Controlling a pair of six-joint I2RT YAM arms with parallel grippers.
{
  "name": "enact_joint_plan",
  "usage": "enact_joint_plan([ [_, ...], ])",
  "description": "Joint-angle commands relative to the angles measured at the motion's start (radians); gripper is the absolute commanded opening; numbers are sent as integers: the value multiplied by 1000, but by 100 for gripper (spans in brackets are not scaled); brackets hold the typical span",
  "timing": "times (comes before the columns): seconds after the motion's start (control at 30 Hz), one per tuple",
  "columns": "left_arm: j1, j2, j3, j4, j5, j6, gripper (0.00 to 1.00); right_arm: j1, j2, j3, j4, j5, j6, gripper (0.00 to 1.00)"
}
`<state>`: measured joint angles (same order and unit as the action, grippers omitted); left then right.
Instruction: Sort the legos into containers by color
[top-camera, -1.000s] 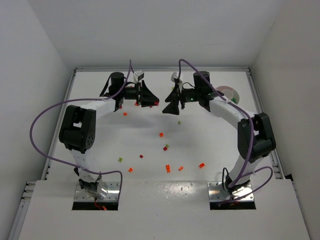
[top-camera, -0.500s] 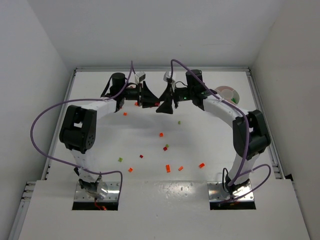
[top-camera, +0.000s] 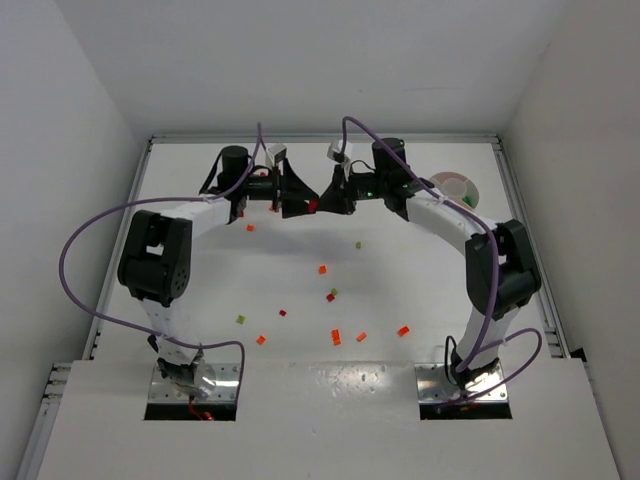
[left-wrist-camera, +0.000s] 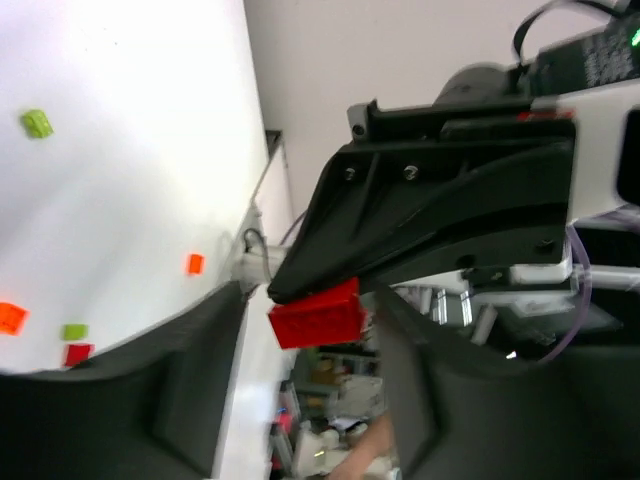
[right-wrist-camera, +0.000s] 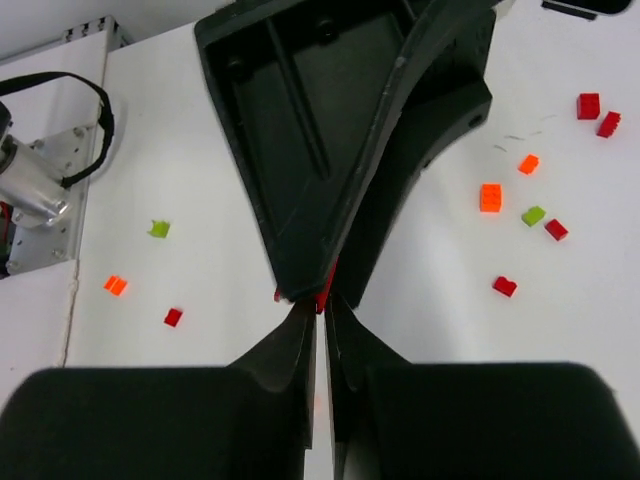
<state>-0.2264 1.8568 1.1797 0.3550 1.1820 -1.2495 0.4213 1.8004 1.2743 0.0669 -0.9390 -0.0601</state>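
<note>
At the back of the table my two grippers meet tip to tip. My right gripper (top-camera: 323, 203) (right-wrist-camera: 322, 305) is shut on a red lego (top-camera: 313, 205) (left-wrist-camera: 315, 313); in its wrist view only a thin red sliver (right-wrist-camera: 323, 290) shows between its tips. My left gripper (top-camera: 304, 203) (left-wrist-camera: 305, 370) is open around that same lego, its fingers (left-wrist-camera: 200, 360) standing apart from the brick's sides. The round white dish of containers (top-camera: 462, 187) lies at the back right, behind the right arm. Several loose legos, such as an orange one (top-camera: 322, 269) and a red one (top-camera: 330, 297), lie mid-table.
More bricks lie nearer the arms: a green one (top-camera: 240, 320), orange ones (top-camera: 261, 340) (top-camera: 404, 330) and a small red one (top-camera: 359, 244). White walls enclose the table on three sides. Purple cables loop above both arms.
My right gripper moved left to the left gripper's tips and shut on the red lego held there. The left jaws have widened off the brick.
</note>
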Motion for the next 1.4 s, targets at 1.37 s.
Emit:
enact_joint_plan([
  [1.37, 185, -34, 195, -530, -325, 590, 99, -510, 329, 675, -756, 848, -264, 0],
])
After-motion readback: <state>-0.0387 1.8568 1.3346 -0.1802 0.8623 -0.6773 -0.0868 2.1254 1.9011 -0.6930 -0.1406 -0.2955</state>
